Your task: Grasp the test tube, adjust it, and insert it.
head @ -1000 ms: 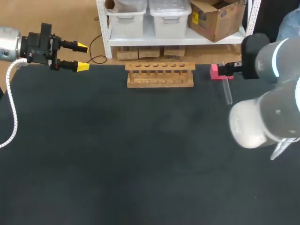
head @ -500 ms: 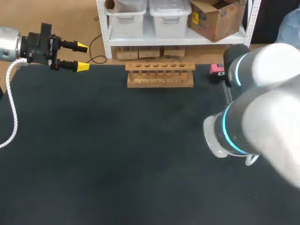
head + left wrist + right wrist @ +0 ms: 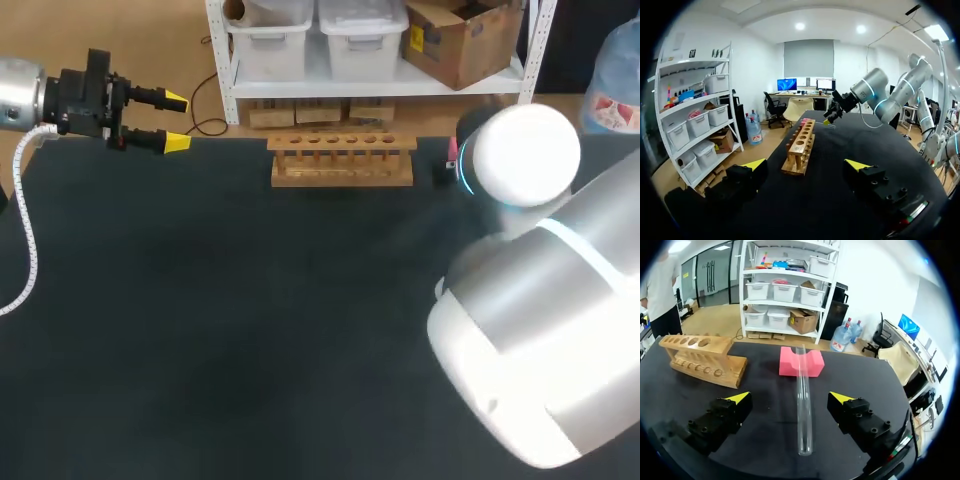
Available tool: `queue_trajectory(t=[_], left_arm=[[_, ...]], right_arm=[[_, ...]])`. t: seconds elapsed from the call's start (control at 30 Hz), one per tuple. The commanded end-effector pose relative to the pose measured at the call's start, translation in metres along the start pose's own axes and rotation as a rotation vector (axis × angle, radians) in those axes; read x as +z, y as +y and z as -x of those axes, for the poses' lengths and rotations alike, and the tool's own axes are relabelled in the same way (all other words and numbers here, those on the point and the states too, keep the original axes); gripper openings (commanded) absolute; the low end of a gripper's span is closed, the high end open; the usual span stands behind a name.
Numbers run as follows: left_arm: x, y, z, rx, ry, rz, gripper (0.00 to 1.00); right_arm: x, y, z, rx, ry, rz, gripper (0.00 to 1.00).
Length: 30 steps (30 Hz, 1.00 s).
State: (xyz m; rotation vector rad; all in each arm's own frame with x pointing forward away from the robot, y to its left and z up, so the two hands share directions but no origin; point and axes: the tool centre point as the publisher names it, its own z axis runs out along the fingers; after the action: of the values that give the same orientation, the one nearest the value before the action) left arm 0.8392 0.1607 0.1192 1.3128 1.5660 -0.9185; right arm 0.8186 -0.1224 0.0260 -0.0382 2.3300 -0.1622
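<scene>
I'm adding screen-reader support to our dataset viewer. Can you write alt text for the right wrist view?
A clear test tube lies on the black table between the open, yellow-tipped fingers of the right gripper, untouched, with its far end on a pink block. A wooden rack stands beside the block, ahead of the gripper.

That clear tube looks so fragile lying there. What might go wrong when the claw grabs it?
The test tube is round and rests one end on the pink block, so it may roll or slip as the open right gripper closes. Holes in the wooden rack look narrow, so a crooked grip might miss.
</scene>
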Motion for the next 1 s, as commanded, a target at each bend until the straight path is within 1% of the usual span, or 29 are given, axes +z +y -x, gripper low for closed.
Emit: queue_trajectory(t=[0.03, 0.27, 0.37, 0.47, 0.93, 1.0], left_arm=[[0.000, -0.002, -0.001, 0.003, -0.002, 0.007, 1.00], [0.000, -0.002, -0.001, 0.003, -0.002, 0.007, 1.00], [0.000, -0.002, -0.001, 0.003, -0.002, 0.007, 1.00], [0.000, -0.002, -0.001, 0.003, -0.002, 0.007, 1.00], [0.000, -0.002, -0.001, 0.003, -0.002, 0.007, 1.00], [0.000, -0.002, -0.001, 0.003, -0.002, 0.007, 1.00]], right_arm=[[0.006, -0.007, -0.001, 0.003, 0.012, 0.119, 1.00], [0.013, -0.010, -0.003, -0.004, 0.027, 0.180, 1.00], [0.015, -0.011, -0.004, -0.001, 0.034, 0.185, 1.00], [0.018, -0.011, -0.006, 0.006, 0.044, 0.207, 1.00], [0.033, -0.015, -0.006, -0.023, 0.062, 0.277, 1.00], [0.036, -0.015, -0.006, -0.024, 0.065, 0.285, 0.93]])
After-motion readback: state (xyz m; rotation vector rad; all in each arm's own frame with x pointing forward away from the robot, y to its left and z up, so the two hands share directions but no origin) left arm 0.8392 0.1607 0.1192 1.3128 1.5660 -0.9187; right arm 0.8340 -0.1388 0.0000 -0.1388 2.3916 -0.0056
